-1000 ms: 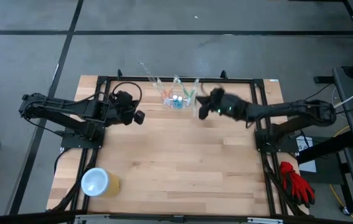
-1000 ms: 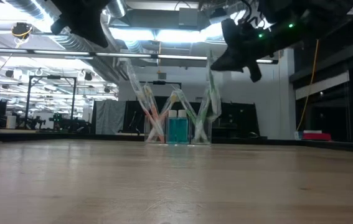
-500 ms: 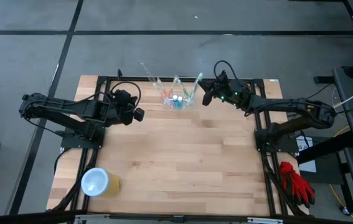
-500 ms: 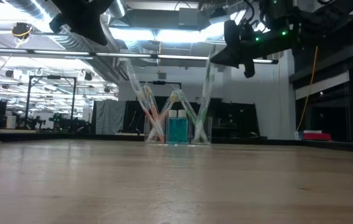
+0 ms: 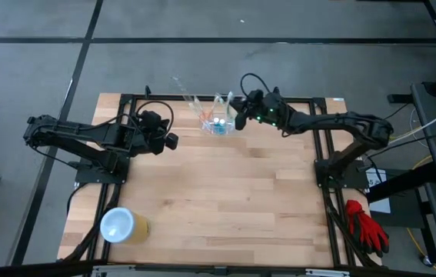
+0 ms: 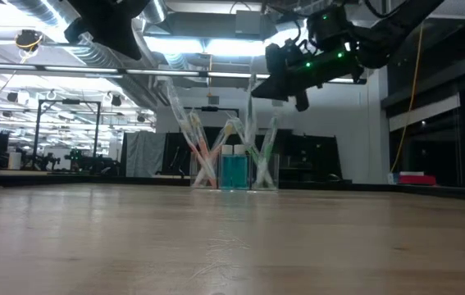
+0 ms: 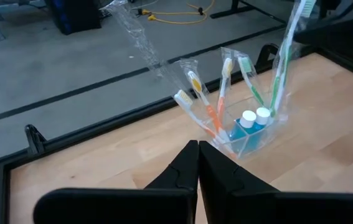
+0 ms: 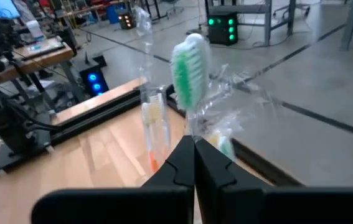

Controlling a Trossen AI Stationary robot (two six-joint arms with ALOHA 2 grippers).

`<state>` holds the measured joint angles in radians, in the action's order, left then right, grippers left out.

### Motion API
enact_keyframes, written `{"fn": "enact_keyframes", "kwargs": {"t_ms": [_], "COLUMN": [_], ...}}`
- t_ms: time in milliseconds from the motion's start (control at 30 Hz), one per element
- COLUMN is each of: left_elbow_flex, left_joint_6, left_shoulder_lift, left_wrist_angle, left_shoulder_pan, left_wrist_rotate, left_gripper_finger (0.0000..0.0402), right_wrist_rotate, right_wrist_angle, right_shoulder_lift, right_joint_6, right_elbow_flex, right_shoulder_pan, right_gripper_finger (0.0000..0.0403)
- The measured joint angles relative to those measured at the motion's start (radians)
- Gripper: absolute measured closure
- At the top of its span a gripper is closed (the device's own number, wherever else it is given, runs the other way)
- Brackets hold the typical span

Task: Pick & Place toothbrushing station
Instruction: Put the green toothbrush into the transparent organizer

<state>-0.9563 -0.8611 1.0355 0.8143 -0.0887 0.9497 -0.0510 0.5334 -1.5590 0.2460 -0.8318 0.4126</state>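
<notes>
Right tool at the far edge of the table, just right of the station and raised above it; fingers pressed together on the wrapped stem of a green-bristled toothbrush, which stands straight up from the fingertips in the right wrist view. In the low view this tool hangs over the station's right side.

Left tool on the left half of the table, well apart from the station. Its fingers lie pressed together with no gap, holding nothing, pointing toward the station.

Small clear plastic holder, the toothbrushing station, stands upright near the middle of the far edge of the pale wooden plank table. Inside it: two little blue bottles with white caps, and several toothbrushes in crinkled clear wrappers fanning outward, with orange, yellow and green handles. No lettering legible on bottles or wrappers.

Yellow cup with a white top lies at the near left corner of the table. Red glove rests on the table's right edge, to the right of its frame.
</notes>
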Motion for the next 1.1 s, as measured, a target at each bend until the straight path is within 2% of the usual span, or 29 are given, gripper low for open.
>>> {"fn": "enact_keyframes", "kwargs": {"t_ms": [300,433,1100], "left_elbow_flex": [0.0,0.0,0.0], "left_joint_6": [0.0,0.0,0.0], "left_shoulder_lift": [0.0,0.0,0.0], "left_wrist_angle": [0.001,0.001,0.0], "left_shoulder_pan": [0.0,0.0,-0.001], "left_wrist_rotate": [0.011,0.011,0.008], "left_gripper_finger": [0.0398,0.0399,0.0399], "right_wrist_rotate": [-0.021,-0.027,-0.047], "right_wrist_angle": [-0.12,-0.192,-0.03], "right_shoulder_lift": [0.117,0.12,0.106], "right_joint_6": [-0.047,-0.074,-0.055], "right_elbow_flex": [0.0,0.001,0.182], "right_shoulder_pan": [0.028,0.029,0.032], "right_gripper_finger": [0.0403,0.0403,0.0403]}}
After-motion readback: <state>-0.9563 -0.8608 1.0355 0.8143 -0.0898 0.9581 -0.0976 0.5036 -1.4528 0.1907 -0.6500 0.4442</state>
